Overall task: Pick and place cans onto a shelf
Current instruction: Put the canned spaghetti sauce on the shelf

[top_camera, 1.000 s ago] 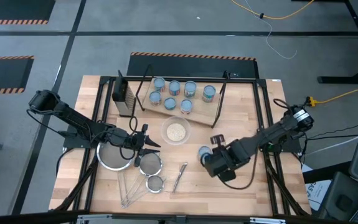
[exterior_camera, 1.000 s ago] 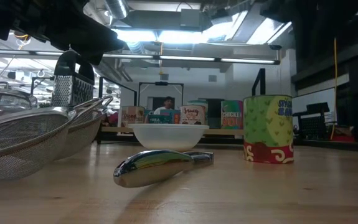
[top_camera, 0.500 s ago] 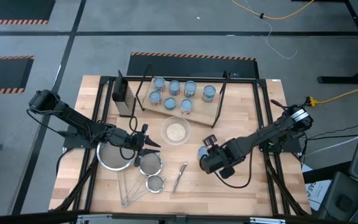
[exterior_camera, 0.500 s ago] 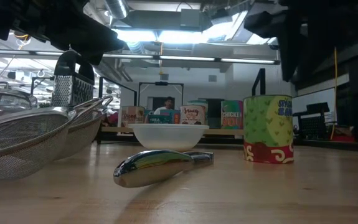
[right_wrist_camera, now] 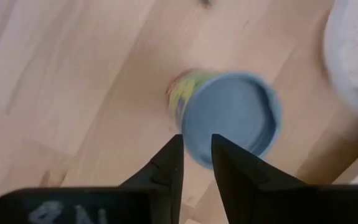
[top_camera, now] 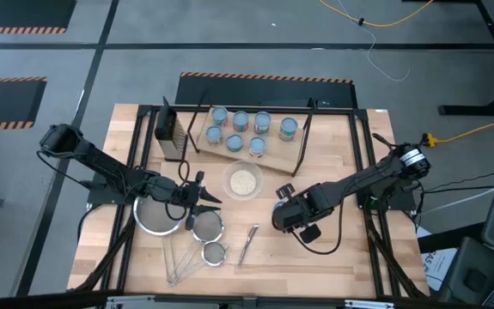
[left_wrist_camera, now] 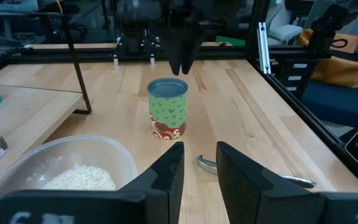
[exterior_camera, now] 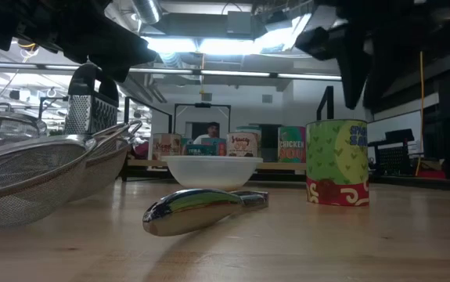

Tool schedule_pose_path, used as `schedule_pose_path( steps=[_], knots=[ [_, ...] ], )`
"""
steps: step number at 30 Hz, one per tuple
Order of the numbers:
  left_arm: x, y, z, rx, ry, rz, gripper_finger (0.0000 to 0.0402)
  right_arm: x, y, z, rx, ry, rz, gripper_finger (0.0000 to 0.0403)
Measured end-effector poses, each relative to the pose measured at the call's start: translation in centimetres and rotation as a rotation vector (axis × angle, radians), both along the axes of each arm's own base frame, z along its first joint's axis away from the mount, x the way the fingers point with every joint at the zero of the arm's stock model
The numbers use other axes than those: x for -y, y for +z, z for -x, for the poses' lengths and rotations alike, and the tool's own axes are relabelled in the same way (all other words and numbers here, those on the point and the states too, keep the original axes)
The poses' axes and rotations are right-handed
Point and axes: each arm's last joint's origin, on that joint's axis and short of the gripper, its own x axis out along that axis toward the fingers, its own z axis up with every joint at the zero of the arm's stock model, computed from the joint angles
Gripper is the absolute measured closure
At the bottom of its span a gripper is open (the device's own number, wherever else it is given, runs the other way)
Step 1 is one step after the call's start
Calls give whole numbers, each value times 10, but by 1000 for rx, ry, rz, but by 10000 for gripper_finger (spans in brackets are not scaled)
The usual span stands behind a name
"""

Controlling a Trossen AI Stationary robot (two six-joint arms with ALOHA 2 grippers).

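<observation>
One can [right_wrist_camera: 228, 118] with a pale blue top and a green, white and red side stands upright on the table, right of the bowl; it also shows in the low view [exterior_camera: 337, 163] and the left wrist view [left_wrist_camera: 167, 116]. My right gripper [right_wrist_camera: 197, 140] hovers just above it [top_camera: 284, 209], fingers pointing down with a narrow gap, touching nothing. Several more cans [top_camera: 240, 121] stand on the light-wood shelf [top_camera: 274, 146] at the far middle. My left gripper [top_camera: 202, 194] waits above the strainers, a narrow gap between its fingers [left_wrist_camera: 200, 152].
A clear bowl of grains [top_camera: 243, 182] stands just left of the can. Steel strainers [top_camera: 159, 215] lie at the near left, with a shiny metal tool [top_camera: 248, 243] beside them. A box grater [top_camera: 171, 133] stands left of the shelf. Black frame rods cross the table.
My right gripper has come down a little, with a slight sideways shift, over the can on the table. The can has stayed where it was.
</observation>
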Motion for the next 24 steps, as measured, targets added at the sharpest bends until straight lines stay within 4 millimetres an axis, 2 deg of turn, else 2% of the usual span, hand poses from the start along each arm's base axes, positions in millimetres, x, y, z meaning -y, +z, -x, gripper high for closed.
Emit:
schedule_pose_path(
  steps=[10,16,24],
  knots=[
    [0,0,0,0,0,0,315,5,-26,6,-31,-8,6,315],
    [0,0,0,0,0,0,315,5,-26,5,-17,-10,1,318],
    [0,0,0,0,0,0,315,3,-25,0,38,-9,-24,388]
  ],
)
